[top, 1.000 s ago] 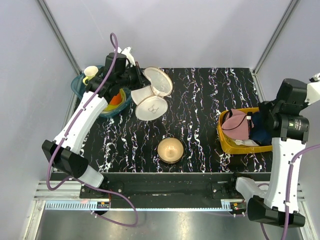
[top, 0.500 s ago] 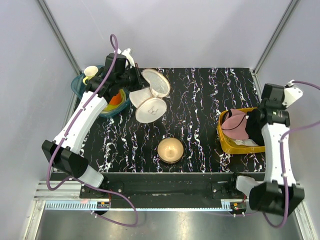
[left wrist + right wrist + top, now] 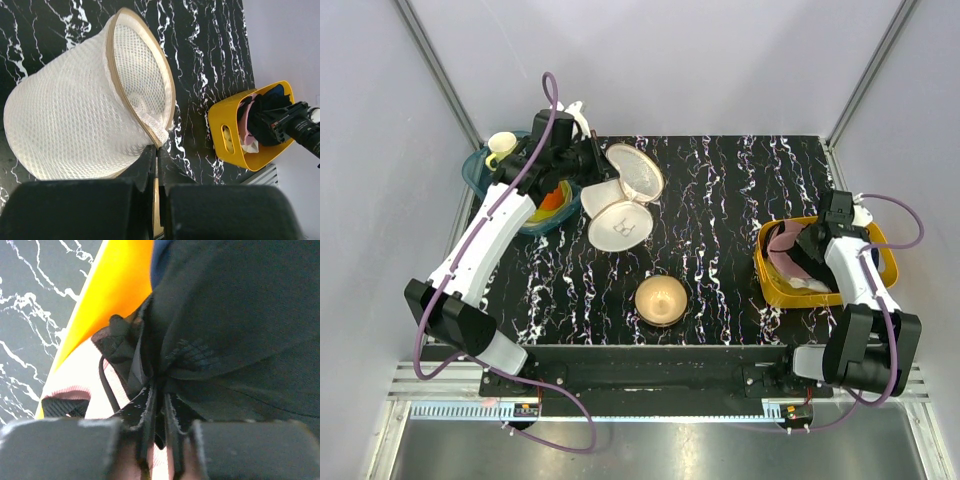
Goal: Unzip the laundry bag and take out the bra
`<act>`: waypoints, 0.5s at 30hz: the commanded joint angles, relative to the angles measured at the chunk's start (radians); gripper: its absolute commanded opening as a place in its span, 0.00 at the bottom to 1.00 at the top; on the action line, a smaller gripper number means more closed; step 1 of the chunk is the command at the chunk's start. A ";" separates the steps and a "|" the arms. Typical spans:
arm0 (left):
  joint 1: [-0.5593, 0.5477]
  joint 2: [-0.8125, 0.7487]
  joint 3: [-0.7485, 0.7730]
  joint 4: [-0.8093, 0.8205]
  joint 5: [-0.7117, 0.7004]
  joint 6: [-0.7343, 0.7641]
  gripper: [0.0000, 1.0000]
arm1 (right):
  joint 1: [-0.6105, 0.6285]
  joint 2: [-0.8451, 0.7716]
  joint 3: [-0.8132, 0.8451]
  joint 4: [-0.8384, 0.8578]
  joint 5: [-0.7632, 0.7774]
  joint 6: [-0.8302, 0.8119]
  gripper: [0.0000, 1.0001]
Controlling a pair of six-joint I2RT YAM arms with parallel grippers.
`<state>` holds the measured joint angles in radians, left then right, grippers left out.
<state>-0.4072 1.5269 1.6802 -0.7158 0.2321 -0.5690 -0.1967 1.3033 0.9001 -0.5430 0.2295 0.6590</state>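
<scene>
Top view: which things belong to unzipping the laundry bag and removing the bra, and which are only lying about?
Job: cream-white mesh drum-shaped laundry bag, unzipped; black bra, being lowered into the yellow plastic bin.
Lying about: round bronze bowl; teal plastic basin; small pale yellow cup.

We see the cream-white mesh laundry bag (image 3: pixel 617 222) tipped on its side beyond the bowl (image 3: pixel 661 299) and a little left of it, its round zip-edged lid (image 3: pixel 639 172) swung open. The dusty pink cloth (image 3: pixel 782 262) lies well to the bowl's right, partly covered.
</scene>
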 commanded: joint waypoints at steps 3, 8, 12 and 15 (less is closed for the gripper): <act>0.004 -0.013 -0.042 0.050 0.016 -0.029 0.00 | -0.001 -0.148 0.016 0.037 -0.127 -0.022 0.63; 0.004 -0.011 -0.047 0.052 0.015 -0.032 0.00 | -0.001 -0.278 0.029 -0.032 -0.119 -0.025 0.67; 0.004 -0.001 -0.036 0.050 0.026 -0.032 0.00 | -0.001 -0.340 0.060 -0.063 -0.039 -0.039 0.66; 0.004 0.004 -0.033 0.052 0.035 -0.031 0.00 | -0.001 -0.345 0.046 -0.055 0.036 -0.050 0.65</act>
<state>-0.4072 1.5272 1.6268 -0.7113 0.2386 -0.5922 -0.1963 0.9661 0.9276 -0.5762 0.1638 0.6357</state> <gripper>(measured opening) 0.005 0.652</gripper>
